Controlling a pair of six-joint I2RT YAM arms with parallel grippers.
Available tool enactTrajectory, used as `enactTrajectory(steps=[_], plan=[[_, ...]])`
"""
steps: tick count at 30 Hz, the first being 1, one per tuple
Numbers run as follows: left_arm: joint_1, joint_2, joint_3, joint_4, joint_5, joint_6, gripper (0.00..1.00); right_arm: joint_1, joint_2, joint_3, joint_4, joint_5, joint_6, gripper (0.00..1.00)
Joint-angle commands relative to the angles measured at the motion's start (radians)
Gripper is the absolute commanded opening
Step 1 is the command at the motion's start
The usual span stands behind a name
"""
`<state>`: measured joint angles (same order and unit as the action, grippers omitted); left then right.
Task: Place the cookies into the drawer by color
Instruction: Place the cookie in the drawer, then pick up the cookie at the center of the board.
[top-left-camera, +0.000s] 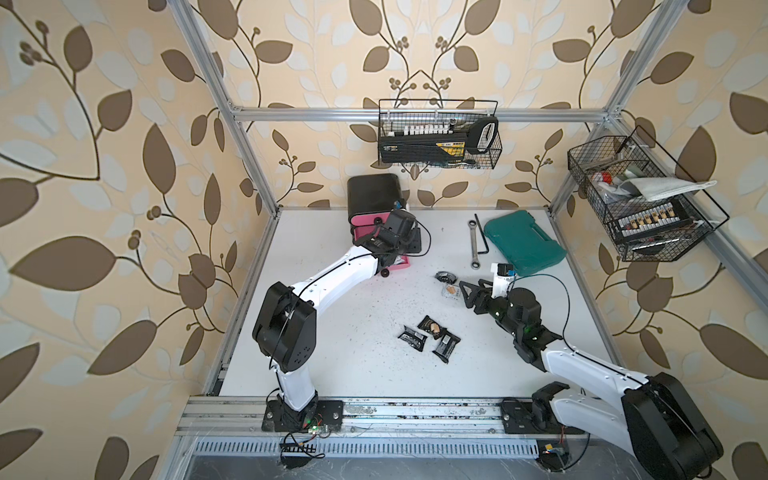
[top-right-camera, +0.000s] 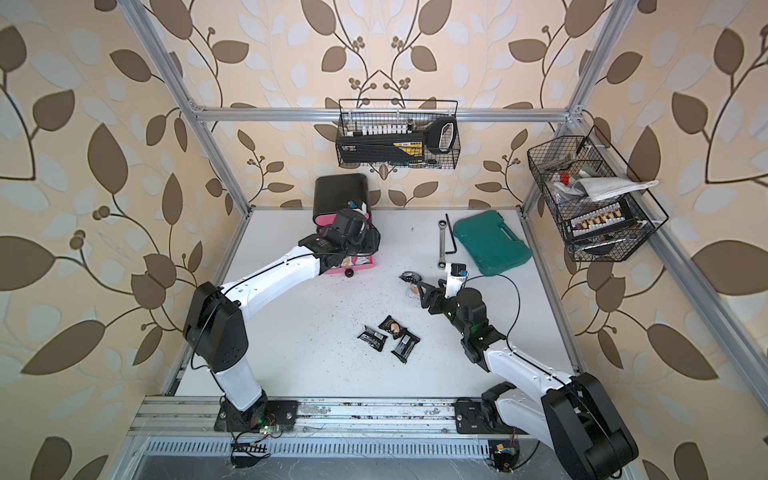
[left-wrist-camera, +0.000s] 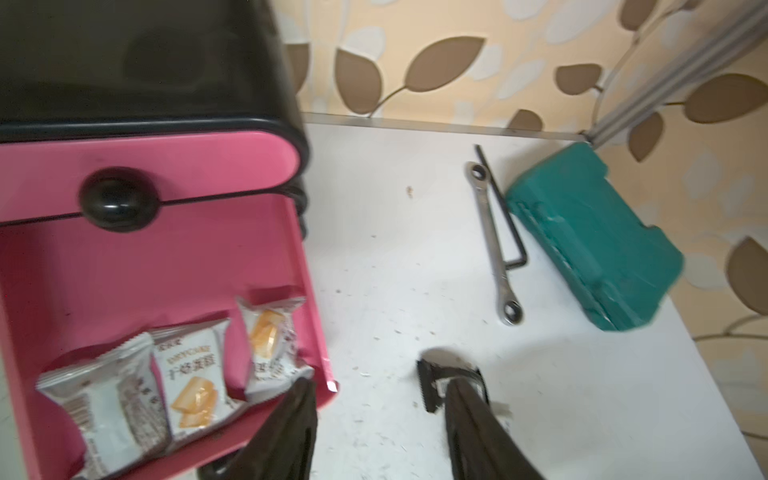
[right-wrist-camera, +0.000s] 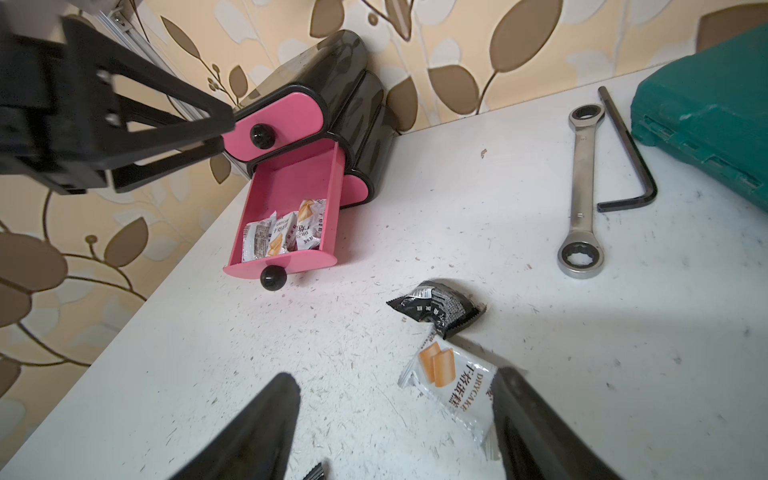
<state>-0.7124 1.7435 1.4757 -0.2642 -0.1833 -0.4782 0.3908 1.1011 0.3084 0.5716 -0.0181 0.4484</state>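
The black drawer cabinet (top-left-camera: 372, 193) stands above centre in both top views, its middle pink drawer (right-wrist-camera: 291, 187) pulled out and holding three white cookie packets (left-wrist-camera: 183, 374). The left gripper (left-wrist-camera: 378, 399) hangs at that drawer's front corner, fingers parted, nothing between them. The right gripper (right-wrist-camera: 395, 380) is spread wide over the table (right-wrist-camera: 249, 332), a white packet (right-wrist-camera: 453, 382) lying ungrasped below the fingers with a black packet (right-wrist-camera: 436, 307) just beside it; three black packets (top-left-camera: 430, 337) lie together at centre of both top views.
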Motion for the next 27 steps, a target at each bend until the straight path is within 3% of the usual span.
enactTrajectory(steps=[1, 6, 9, 11, 14, 18, 27], plan=[[-0.109, -0.03, -0.044, -0.001, -0.023, 0.057, 0.53, 0.005, -0.012, 0.012, 0.008, 0.046, 0.01, 0.75], [-0.271, 0.057, -0.043, -0.001, -0.135, 0.013, 0.53, 0.005, -0.125, -0.051, 0.007, 0.17, 0.025, 0.75], [-0.299, 0.154, -0.007, -0.002, -0.139, -0.025, 0.59, 0.005, -0.201, -0.081, -0.019, 0.254, 0.041, 0.75], [-0.302, 0.217, 0.029, -0.016, -0.131, -0.038, 0.69, 0.005, -0.22, -0.078, -0.06, 0.293, 0.052, 0.75], [-0.302, 0.306, 0.096, -0.07, -0.163, -0.034, 0.97, 0.006, -0.213, -0.065, -0.087, 0.302, 0.053, 0.75], [-0.299, 0.392, 0.18, -0.154, -0.225, -0.014, 0.98, 0.005, -0.196, -0.055, -0.088, 0.294, 0.053, 0.75], [-0.261, 0.487, 0.264, -0.145, -0.083, 0.033, 0.98, 0.005, -0.201, -0.054, -0.087, 0.291, 0.049, 0.75]])
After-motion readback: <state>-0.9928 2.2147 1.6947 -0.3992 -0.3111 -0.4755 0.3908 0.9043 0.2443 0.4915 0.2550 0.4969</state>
